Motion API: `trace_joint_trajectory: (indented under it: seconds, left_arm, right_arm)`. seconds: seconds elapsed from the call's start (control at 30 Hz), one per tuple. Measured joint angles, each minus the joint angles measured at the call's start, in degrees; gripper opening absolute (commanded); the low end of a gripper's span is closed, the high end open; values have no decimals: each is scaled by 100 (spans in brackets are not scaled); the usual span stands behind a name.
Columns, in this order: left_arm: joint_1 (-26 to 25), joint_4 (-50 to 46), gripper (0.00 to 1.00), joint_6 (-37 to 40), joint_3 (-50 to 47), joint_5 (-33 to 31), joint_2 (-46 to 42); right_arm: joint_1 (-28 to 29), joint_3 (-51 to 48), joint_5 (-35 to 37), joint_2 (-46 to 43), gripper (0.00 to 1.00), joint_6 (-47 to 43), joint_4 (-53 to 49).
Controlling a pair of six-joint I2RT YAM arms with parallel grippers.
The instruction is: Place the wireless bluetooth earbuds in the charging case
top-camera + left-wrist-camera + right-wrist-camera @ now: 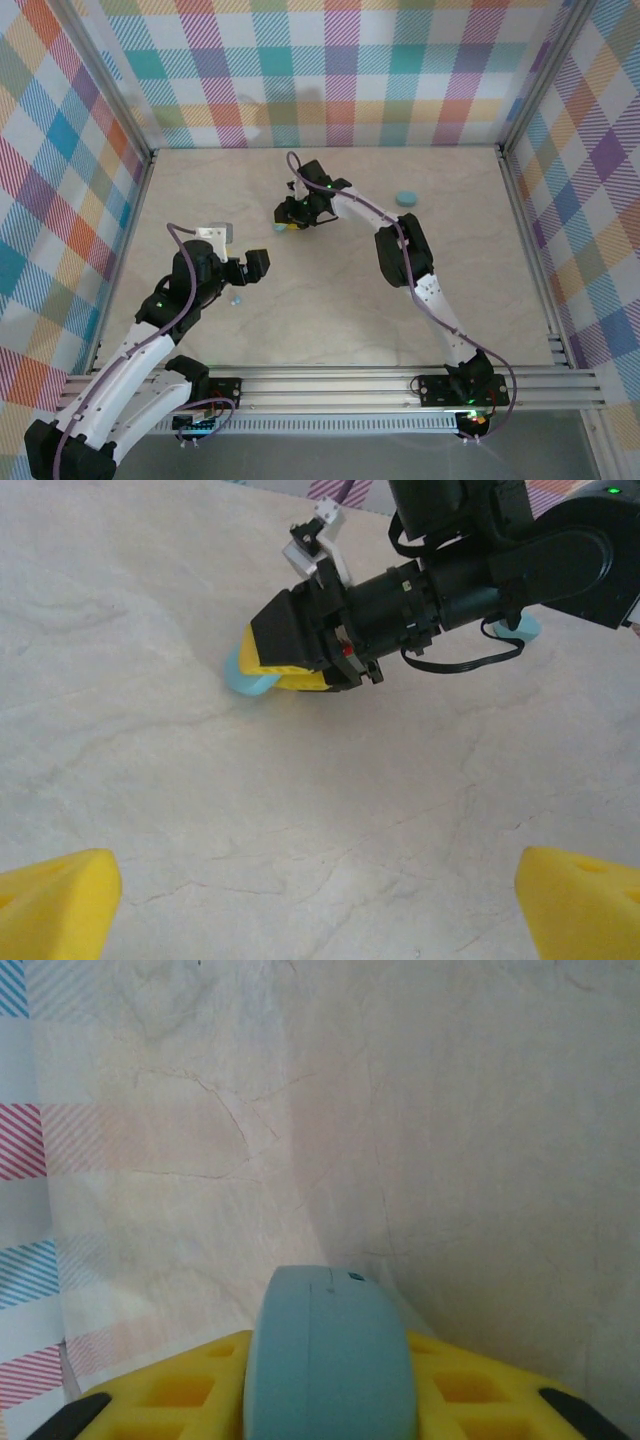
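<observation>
Right pincer (288,666) is gripping a light-blue charging case (330,1360) on the counter (330,290).
Left pincer (320,900) is hovering wide open nearby; a 2nd case (406,198) is lying well apart.

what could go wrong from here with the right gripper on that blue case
1. The right gripper pinches the light-blue case by its smooth rounded sides, low at the table; it may slip or twist out.
2. The case looks closed, so nothing can go in yet.
3. The open left gripper hangs high up near a tiny pale blue bit, likely an earbud, and could knock it away when coming down.
</observation>
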Motion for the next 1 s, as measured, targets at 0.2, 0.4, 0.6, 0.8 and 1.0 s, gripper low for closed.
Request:
trace_joint_trajectory:
  seconds: [0.2, 0.4, 0.6, 0.8, 1.0]
  left_arm:
    - [48, -48, 100, -98, -61, 146, -33]
    - [50, -79, 100, -96, -61, 304, -186]
    - [72, -205, 100, -96, -61, 348, -214]
    - [76, -254, 100, -116, 15, 487, 199]
    - [76, -181, 100, -164, 291, 756, 927]
  right_arm:
    - [39, 96, 321, -15, 54, -144, -243]
    - [101, 105, 852, -153, 57, -319, -647]
    - [83, 105, 1502, -341, 57, -562, -1215]
    - [-63, 105, 1943, -767, 57, -914, -1628]
    - [-452, -437, 2293, -1504, 61, -1349, -1775]
